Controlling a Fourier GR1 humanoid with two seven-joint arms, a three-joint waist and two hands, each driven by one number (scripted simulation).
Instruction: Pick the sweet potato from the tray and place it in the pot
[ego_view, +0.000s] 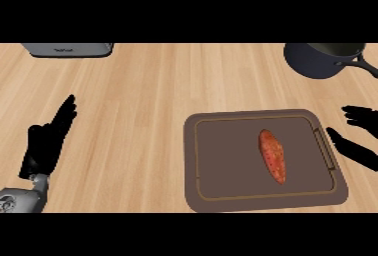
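Note:
An orange sweet potato lies lengthwise on the brown tray, right of the tray's middle. The dark pot stands at the far right of the counter, its handle pointing right. My right hand is open beside the tray's right edge, thumb towards the tray, fingers spread, touching nothing. My left hand rests open at the left, fingers up, far from the tray.
A grey appliance sits at the back left edge. Bare wooden counter stretches between my left hand and the tray, and between the tray and the pot.

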